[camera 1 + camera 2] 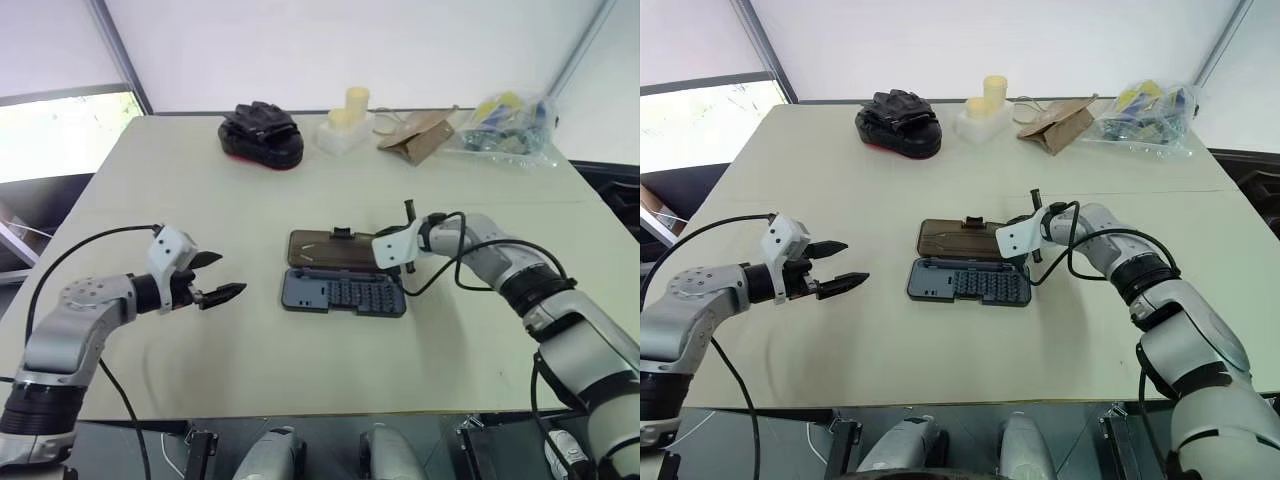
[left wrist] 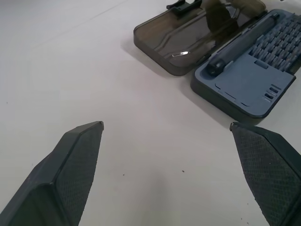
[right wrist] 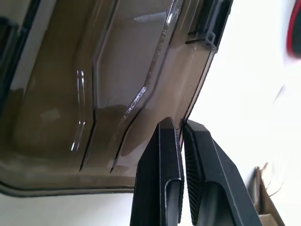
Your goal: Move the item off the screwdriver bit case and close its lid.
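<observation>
The screwdriver bit case lies open at the table's middle. Its grey-blue tray [image 1: 345,293] with rows of bits is nearest me, and nothing lies on it. The smoky-brown lid [image 1: 325,248] lies flat behind the tray, its black latch [image 1: 342,233] on the far edge. My right gripper [image 3: 181,126] is shut, its tips at the lid's far long edge to the right of the latch. I cannot tell whether it pinches the rim. My left gripper [image 1: 230,275] hangs open left of the case, holding nothing. A bulky black-and-red item [image 1: 262,135] sits at the table's back.
At the back of the table stand a white-and-yellow container [image 1: 345,125], a brown paper bag [image 1: 418,135] and a clear plastic bag [image 1: 505,122]. A cable loops from my right wrist over the table beside the case.
</observation>
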Controlling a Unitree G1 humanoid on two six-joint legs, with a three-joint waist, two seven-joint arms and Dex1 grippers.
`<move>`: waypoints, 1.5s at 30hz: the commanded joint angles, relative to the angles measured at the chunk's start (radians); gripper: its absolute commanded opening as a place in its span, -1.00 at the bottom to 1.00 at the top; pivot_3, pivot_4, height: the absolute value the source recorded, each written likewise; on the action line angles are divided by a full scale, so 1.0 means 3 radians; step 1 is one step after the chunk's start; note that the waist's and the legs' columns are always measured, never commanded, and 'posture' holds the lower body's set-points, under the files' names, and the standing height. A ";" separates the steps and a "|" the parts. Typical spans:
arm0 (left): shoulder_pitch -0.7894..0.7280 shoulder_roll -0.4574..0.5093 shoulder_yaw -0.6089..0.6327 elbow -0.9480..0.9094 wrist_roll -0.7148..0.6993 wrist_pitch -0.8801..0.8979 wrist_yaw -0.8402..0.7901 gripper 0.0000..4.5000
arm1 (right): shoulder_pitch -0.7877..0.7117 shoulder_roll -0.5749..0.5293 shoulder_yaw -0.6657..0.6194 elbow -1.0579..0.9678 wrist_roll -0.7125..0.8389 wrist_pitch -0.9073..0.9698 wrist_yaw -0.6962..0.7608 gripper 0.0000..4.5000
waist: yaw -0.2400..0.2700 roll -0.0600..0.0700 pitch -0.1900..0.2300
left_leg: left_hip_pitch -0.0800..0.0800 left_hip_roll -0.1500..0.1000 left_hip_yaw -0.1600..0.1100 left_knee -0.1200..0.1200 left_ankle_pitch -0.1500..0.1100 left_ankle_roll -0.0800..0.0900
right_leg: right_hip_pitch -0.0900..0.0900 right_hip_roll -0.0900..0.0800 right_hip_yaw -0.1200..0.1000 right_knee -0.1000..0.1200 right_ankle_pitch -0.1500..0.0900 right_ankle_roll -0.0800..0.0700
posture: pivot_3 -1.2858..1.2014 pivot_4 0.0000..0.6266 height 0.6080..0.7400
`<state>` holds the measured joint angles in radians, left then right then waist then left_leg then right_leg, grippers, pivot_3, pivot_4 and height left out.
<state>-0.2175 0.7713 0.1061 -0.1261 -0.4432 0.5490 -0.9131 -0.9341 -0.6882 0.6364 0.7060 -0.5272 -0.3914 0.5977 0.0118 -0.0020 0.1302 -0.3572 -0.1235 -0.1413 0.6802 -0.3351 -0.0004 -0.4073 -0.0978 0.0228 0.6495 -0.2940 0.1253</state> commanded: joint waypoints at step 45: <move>-0.0063 -0.0101 -0.0057 0.0057 0.0095 -0.0149 -0.0012 1.00 | 0.1033 -0.0071 -0.0681 -0.1270 0.0179 0.0071 0.0918 -0.97 | -0.0068 0.0001 0.0002 | -0.0001 0.0004 0.0001 -0.0049 0.0000 0.0001 | -0.0010 -0.0002 -0.0002 -0.0007 -0.0001 0.0000 | 0.03 -0.52 1.00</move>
<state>-0.2208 0.7397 0.0893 -0.0991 -0.4215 0.5184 -0.9135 -0.6535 -0.6862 0.4204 0.3163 -0.4553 -0.3868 0.8368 -0.0087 -0.0016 0.1307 -0.3576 -0.1225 -0.1411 0.6657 -0.3353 -0.0002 -0.4103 -0.0985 0.0222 0.6474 -0.2941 0.1253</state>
